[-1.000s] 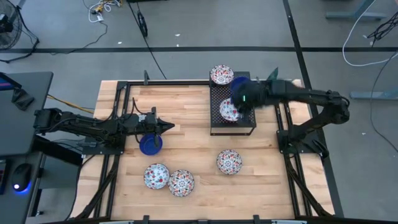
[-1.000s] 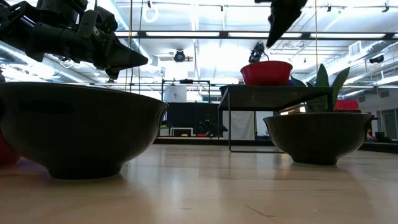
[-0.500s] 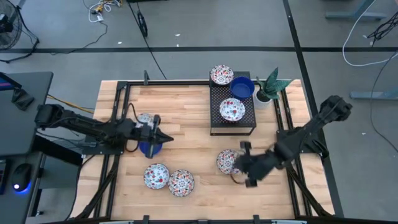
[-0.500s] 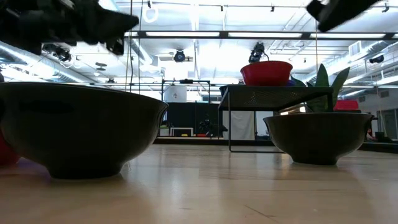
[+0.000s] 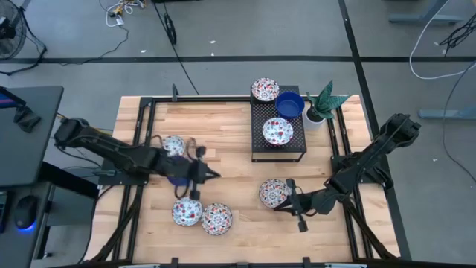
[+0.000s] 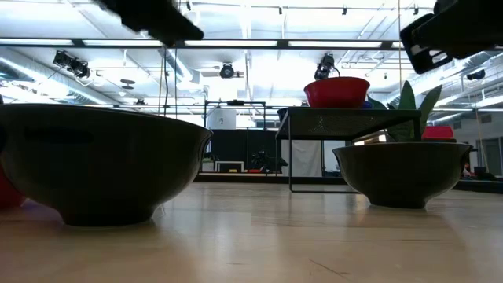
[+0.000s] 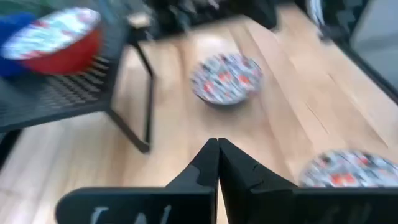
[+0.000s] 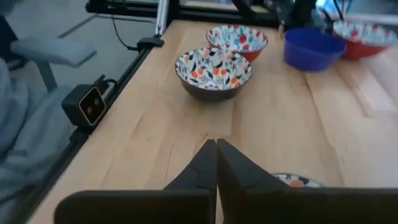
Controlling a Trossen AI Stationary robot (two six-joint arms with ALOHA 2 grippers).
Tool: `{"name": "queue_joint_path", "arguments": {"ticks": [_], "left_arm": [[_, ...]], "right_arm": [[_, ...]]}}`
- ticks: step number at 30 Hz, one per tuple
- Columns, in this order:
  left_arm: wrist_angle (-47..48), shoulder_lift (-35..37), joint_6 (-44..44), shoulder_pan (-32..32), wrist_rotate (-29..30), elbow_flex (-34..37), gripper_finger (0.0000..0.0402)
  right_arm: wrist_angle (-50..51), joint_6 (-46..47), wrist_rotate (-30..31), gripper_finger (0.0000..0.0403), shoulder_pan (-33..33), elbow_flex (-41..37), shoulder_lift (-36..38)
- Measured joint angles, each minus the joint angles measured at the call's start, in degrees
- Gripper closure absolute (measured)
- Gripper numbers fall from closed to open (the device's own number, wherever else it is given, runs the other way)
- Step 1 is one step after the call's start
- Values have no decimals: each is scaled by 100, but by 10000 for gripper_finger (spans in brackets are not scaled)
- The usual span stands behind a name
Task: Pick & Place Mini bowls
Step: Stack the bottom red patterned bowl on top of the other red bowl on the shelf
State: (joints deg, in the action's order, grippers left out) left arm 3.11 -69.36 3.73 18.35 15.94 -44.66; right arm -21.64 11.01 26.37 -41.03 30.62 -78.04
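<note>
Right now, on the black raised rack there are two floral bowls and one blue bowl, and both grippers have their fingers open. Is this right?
Not quite. The black rack does hold two floral bowls and one blue bowl, as the high view shows. But the fingers are shut on both the left gripper and the right gripper; the wrist views show this.

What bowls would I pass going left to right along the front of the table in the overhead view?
First floral bowl → second floral bowl, touching it → lone floral bowl, just beside the right gripper.

potted plant (image 5: 324, 101), black mesh stand (image 5: 278, 147)
</note>
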Motion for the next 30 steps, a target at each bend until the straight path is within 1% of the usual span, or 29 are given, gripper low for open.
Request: {"name": "queue_joint_path", "arguments": {"ticks": [5,7,10,13,15,17,21,23,26,28,30], "left_arm": [[2199,-893,-1,534,181,-1519,392],[3119,-1255,-150,734,231,-2070,392],[4218,-1701,-870,941,221,-2695,392],[5015,-2021,-1595,1112,-119,-2941,388],[5293,-2162,-2085,1232,-429,-2926,375],[5475,-2252,-2542,1380,-761,-2829,351],[5571,-2354,-3444,1741,-1408,-2694,280],[5547,-2348,-3807,1944,-1471,-2693,243],[5526,-2347,-4230,2280,-1293,-2691,203],[5432,-2386,-4375,2482,-1214,-2691,190],[5360,-2502,-4444,2671,-1118,-2691,186]], "right_arm": [[-178,-532,20,394,109,-75,0],[-174,-725,23,393,182,-77,0],[-160,-1026,22,392,303,-77,0],[-140,-1366,20,392,439,-77,0],[-144,-1615,21,392,536,-80,0],[-141,-1898,22,392,632,-80,0],[-128,-2308,20,392,846,-80,0],[-89,-2354,20,392,952,-80,0],[-43,-2470,-31,392,1100,-80,0],[-45,-2641,-39,392,1199,-80,0],[-45,-2788,-42,392,1303,-80,0]]}}
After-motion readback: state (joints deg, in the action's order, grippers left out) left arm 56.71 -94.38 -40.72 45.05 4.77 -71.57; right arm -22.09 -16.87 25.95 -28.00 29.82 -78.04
